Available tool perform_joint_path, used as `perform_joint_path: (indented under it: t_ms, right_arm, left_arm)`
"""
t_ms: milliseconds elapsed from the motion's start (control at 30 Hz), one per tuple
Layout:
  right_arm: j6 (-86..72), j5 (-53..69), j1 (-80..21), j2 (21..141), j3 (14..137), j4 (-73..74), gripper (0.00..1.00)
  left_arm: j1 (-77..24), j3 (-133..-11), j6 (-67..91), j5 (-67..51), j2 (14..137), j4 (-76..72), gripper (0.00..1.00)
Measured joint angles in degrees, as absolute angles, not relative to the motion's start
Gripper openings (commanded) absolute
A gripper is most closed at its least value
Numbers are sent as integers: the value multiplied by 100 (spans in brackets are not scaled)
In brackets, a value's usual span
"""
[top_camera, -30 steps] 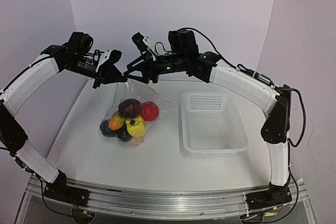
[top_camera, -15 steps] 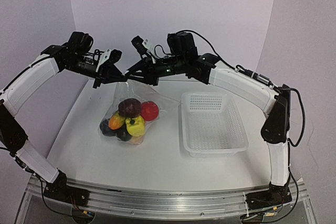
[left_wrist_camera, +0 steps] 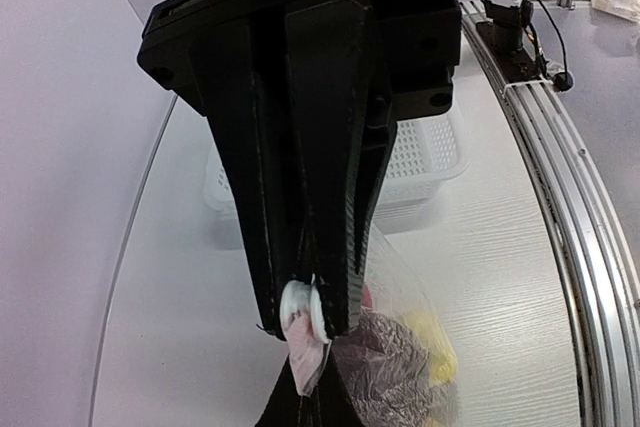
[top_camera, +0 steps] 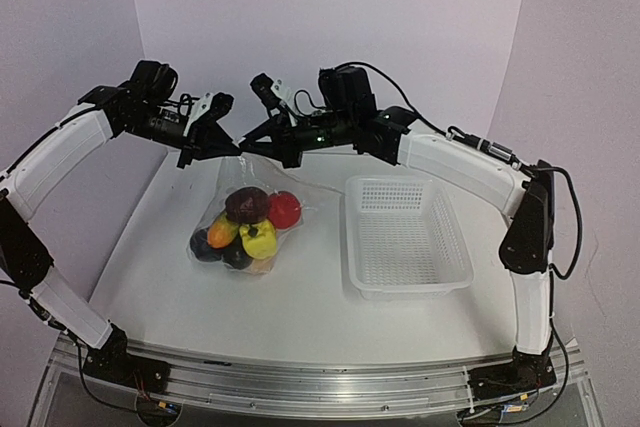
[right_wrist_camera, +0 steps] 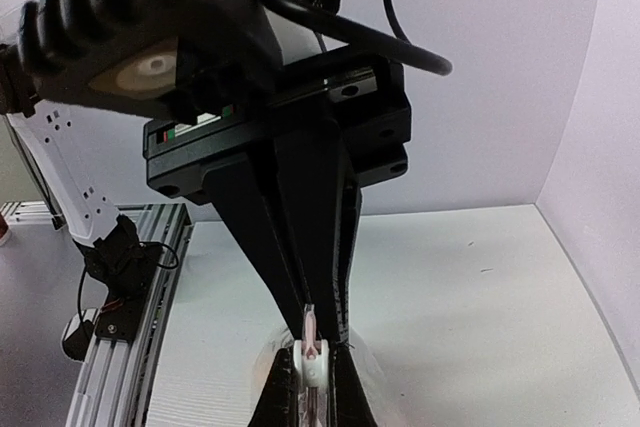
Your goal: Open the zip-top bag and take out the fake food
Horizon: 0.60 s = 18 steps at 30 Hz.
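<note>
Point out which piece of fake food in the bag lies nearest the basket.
The red piece, at the pile's right edge toward the white basket; the dark purple piece and yellow piece lie farther left.
</note>
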<state>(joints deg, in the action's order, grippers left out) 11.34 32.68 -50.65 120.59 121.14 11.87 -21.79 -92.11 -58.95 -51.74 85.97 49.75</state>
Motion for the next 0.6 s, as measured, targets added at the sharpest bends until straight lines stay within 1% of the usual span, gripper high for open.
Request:
perform_joint_path:
  t_ms: [200,600]
  right_arm:
    - [1416,3092,-5048,11816,11619,988,0]
    - [1822,2853,-4947,11262,10807,728,0]
  left_arm:
    - [-2100,-9291,-5787,-5320,8699,5129,0]
    - [-1950,-9919,-5811,-5766,8809,5622,0]
